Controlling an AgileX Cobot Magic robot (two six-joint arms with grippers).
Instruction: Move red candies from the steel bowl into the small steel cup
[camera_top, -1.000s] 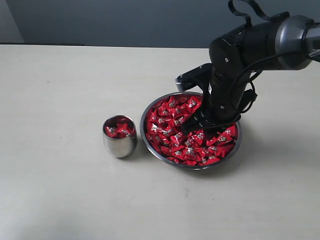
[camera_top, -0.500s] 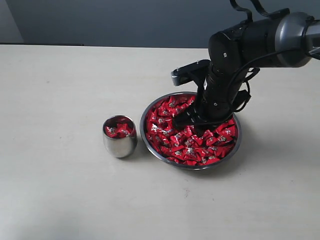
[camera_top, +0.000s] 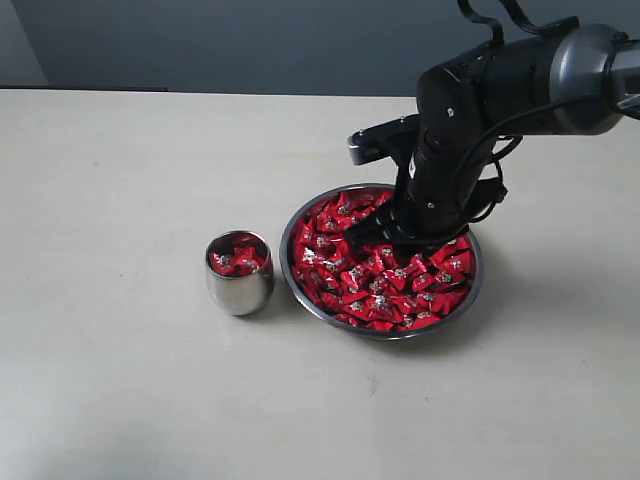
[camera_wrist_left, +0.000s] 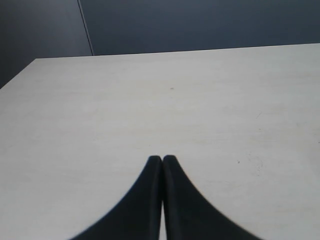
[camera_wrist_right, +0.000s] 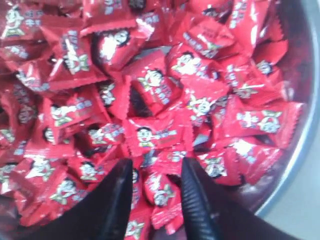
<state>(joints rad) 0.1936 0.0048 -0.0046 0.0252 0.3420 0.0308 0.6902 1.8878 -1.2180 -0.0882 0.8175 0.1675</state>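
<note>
Right wrist view: right gripper (camera_wrist_right: 157, 167) parted among red candies (camera_wrist_right: 155, 135) in steel bowl (camera_wrist_right: 296, 150), hold unclear; left gripper (camera_wrist_left: 162, 159) closed, empty.

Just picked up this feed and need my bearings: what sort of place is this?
Probably a lab or test bench, not a kitchen: a bare pale table against a plain dark wall, holding only a steel bowl of red candies and a small steel cup.

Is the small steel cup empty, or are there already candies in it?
Not empty. The small steel cup stands upright, and red candies fill it almost to the rim.
</note>
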